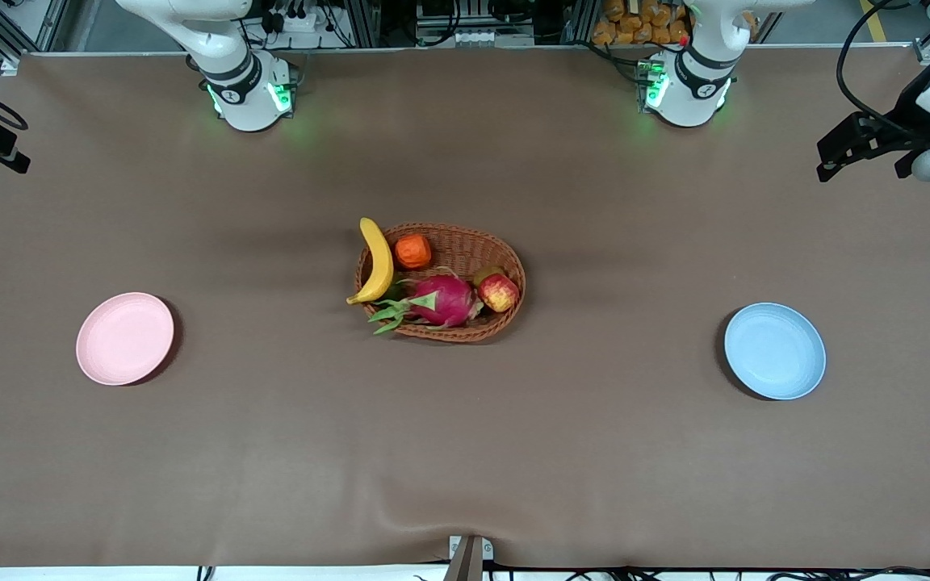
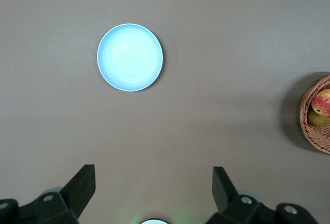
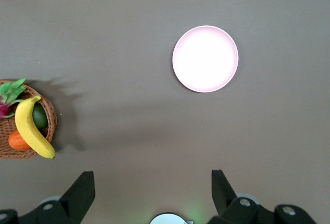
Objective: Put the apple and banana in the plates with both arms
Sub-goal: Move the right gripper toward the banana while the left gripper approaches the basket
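Resting in the basket point(image 1: 505, 257): curved yellow banana point(image 1: 378, 262), red-yellow apple point(image 1: 498, 291); left hand point(image 2: 153, 190) and right hand point(image 3: 152, 192) spread apart.

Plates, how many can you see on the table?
2. The pink plate lies toward the right arm's end of the table, the blue plate toward the left arm's end. Both are bare, with the basket between them.

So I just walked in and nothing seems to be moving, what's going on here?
Nothing is being handled yet. The apple and banana lie in the wicker basket mid-table, beside a dragon fruit and an orange fruit. The pink plate and blue plate hold nothing. The left end effector and right end effector hang open, high above the table.
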Robot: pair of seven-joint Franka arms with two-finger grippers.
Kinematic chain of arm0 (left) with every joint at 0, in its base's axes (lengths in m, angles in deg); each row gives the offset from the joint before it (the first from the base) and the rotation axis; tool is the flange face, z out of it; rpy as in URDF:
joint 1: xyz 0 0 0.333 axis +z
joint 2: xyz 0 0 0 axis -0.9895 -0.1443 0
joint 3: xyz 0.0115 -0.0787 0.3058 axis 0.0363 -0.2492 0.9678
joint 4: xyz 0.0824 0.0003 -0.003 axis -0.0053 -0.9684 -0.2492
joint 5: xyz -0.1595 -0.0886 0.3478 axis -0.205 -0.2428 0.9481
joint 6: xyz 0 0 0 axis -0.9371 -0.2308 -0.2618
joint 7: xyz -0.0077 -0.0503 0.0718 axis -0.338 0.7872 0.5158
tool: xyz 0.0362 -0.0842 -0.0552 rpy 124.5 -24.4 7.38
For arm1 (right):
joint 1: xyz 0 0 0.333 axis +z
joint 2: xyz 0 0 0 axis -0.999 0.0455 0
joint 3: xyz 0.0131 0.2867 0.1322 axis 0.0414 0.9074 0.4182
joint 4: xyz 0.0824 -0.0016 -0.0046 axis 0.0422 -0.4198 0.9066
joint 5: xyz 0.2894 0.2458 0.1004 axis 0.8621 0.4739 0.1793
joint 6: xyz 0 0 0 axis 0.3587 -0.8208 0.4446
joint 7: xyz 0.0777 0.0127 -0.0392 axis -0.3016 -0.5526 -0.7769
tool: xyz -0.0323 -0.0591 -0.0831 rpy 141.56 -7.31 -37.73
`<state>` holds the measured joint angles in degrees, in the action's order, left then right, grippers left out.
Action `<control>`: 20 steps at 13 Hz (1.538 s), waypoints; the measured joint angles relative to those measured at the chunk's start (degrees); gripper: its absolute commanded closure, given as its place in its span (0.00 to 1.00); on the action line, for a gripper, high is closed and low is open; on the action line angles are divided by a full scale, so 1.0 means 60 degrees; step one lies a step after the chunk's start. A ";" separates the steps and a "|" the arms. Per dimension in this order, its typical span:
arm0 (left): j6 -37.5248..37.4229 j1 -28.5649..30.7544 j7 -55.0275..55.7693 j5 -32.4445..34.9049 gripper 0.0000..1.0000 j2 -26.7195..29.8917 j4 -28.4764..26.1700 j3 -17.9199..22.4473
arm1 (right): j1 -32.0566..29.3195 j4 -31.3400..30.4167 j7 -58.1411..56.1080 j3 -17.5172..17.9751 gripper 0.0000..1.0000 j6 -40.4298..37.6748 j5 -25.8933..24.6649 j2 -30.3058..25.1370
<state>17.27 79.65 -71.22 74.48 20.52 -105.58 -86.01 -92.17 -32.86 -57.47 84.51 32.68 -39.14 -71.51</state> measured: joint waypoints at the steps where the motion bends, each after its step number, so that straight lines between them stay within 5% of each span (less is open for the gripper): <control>1: -0.0008 0.0000 0.0000 0.0000 0.00 0.0000 0.0000 -0.0001 | 0.0000 -0.0046 0.0000 0.0001 0.00 -0.0004 -0.0002 0.0000; 10: -0.0040 -0.0096 -0.0012 -0.0009 0.00 -0.0125 0.0015 -0.0138 | 0.0226 -0.0209 -0.0007 0.0136 0.00 -0.0009 0.0001 0.0061; 16: -0.0061 -0.0170 -0.0077 -0.0015 0.00 -0.0165 0.0022 -0.0318 | 0.1967 -0.0378 0.0004 0.0229 0.00 0.0125 0.0090 0.0861; 20: -0.0065 -0.0295 -0.0091 -0.0016 0.00 -0.0201 0.0021 -0.0545 | 0.3382 -0.0414 0.0035 0.0263 0.00 0.0308 0.1176 0.1839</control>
<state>16.89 77.88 -71.76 74.39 19.32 -105.45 -89.28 -71.88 -35.34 -57.26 86.09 34.53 -32.09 -60.48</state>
